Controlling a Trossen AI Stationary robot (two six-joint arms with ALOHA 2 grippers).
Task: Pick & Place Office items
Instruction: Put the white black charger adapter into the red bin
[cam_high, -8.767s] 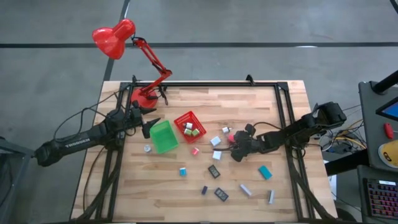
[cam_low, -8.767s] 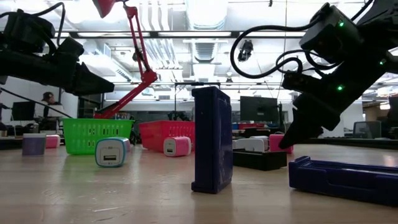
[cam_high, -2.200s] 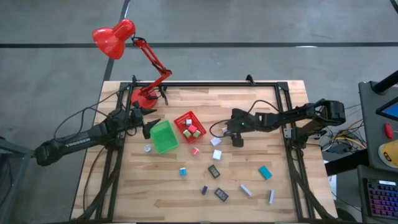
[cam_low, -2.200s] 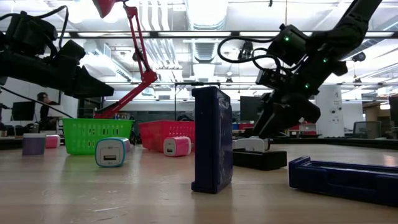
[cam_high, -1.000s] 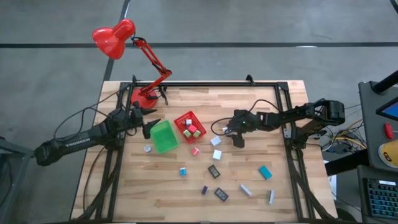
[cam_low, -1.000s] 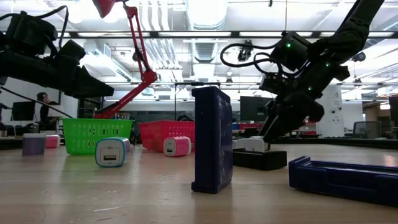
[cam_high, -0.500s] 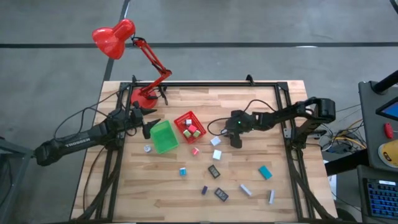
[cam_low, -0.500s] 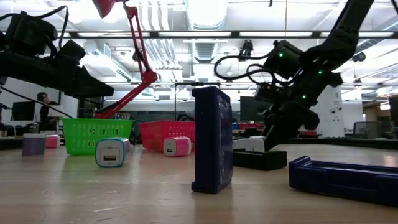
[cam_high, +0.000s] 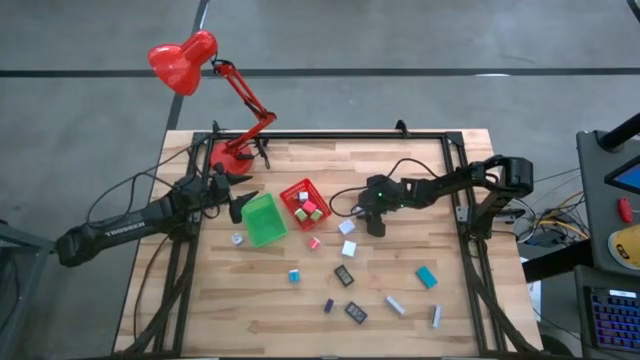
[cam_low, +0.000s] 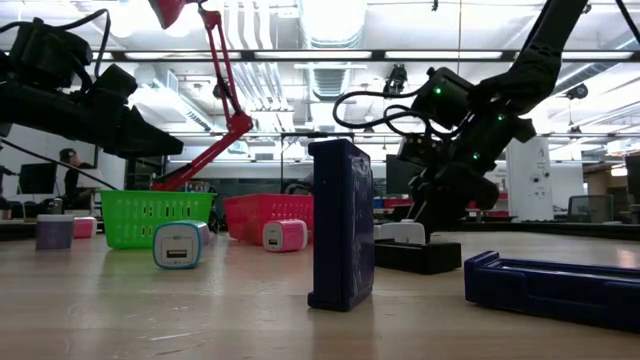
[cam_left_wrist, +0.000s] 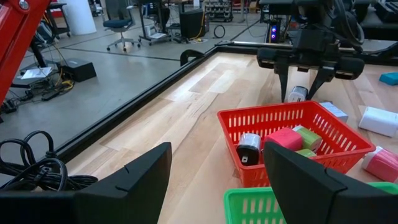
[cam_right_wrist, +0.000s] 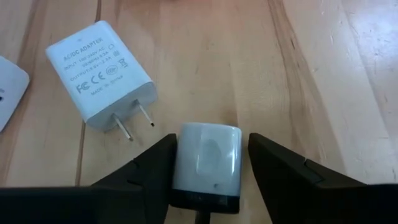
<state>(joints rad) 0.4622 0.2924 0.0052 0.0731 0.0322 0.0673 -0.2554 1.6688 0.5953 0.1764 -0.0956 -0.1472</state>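
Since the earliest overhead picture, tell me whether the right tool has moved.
Yes. In the high view the right tool has moved up the picture and slightly left, closer to the red bin, and now straddles a small white-grey item.

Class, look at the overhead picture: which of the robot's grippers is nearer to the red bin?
Right, though narrowly. The right gripper sits over the table just right of the red bin, around a small white charger. The left gripper waits beyond the green bin.

White adapter (cam_right_wrist: 101, 73) just beside right pincer (cam_right_wrist: 207, 163); bare wood beyond.
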